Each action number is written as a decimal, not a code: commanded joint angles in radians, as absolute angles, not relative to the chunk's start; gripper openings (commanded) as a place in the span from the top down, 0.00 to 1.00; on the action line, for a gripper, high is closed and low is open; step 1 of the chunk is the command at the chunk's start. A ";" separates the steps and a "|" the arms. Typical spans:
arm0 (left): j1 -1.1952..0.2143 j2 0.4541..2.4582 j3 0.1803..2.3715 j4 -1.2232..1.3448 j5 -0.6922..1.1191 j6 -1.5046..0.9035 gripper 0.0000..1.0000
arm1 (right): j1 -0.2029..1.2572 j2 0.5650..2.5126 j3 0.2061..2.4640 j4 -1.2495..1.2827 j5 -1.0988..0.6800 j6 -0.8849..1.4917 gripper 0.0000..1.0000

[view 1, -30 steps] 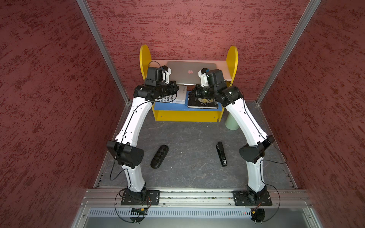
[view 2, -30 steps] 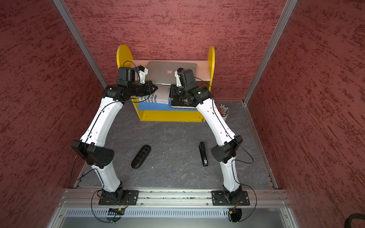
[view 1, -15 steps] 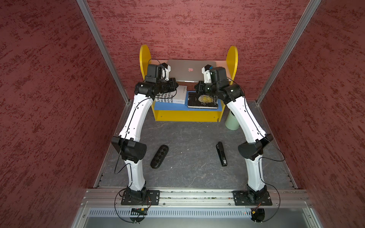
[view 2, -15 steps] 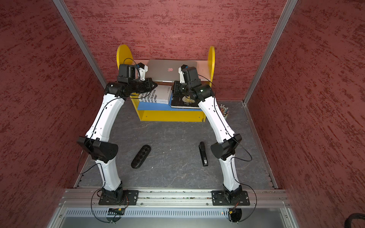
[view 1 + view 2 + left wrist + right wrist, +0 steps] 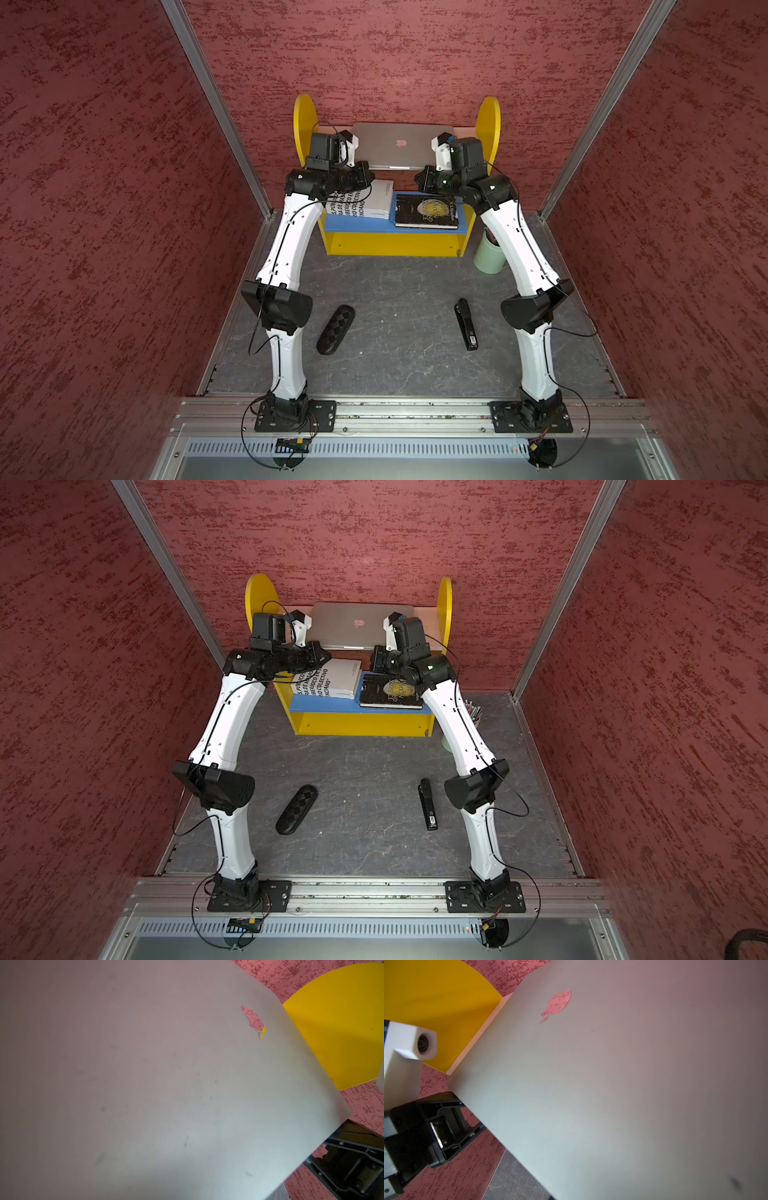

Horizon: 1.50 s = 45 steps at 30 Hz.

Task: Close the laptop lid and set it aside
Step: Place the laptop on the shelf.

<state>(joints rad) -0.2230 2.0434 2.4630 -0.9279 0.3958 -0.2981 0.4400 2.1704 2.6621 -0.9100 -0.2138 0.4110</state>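
Observation:
The silver laptop [image 5: 401, 145] [image 5: 361, 625] lies shut at the back, on the top tier of the yellow shelf [image 5: 305, 120], logo side up. Its lid [image 5: 166, 1084] [image 5: 623, 1084] fills both wrist views and hides each gripper's own fingers. My left gripper [image 5: 332, 151] sits at the laptop's left edge and my right gripper [image 5: 457, 153] at its right edge. The right wrist view shows the left gripper's black body [image 5: 442, 1126] against the laptop's corner. I cannot see whether either one grips the laptop.
A white book [image 5: 365, 199] and a black book [image 5: 428, 212] lie on the blue lower tier [image 5: 357, 226]. A green cup of pens [image 5: 490, 253] stands right of the shelf. A black case [image 5: 336, 330] and a black stapler [image 5: 466, 324] lie on the grey floor.
Both wrists have moved back and slightly apart, off the books toward the laptop's sides, uncovering the black book. The laptop has moved back a little with them.

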 commanded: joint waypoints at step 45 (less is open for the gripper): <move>-0.194 2.049 2.492 -0.911 0.456 -0.296 0.95 | 0.360 2.134 2.619 -0.829 -0.288 0.422 1.00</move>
